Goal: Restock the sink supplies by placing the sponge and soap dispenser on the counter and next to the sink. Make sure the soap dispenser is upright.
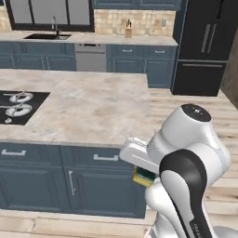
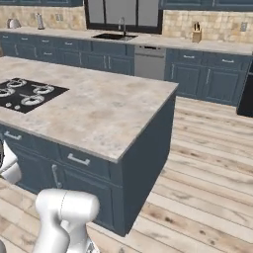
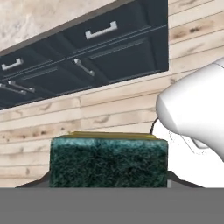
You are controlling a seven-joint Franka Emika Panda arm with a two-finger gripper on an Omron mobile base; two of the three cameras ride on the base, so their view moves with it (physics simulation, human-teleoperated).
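The sponge sits between the fingers of my gripper, its dark green scrub layer facing the hand camera and a yellow edge showing on top. From the left base, the sponge hangs under the gripper, low in front of the island's blue cabinets. The jaws are shut on it. Far across the room lies the counter with the black sink and its chrome faucet. The soap dispenser is out of view.
A marbled island with a black gas hob stands between me and the counter. A black fridge is at the right. A knife block sits on the counter. Wooden floor runs right of the island.
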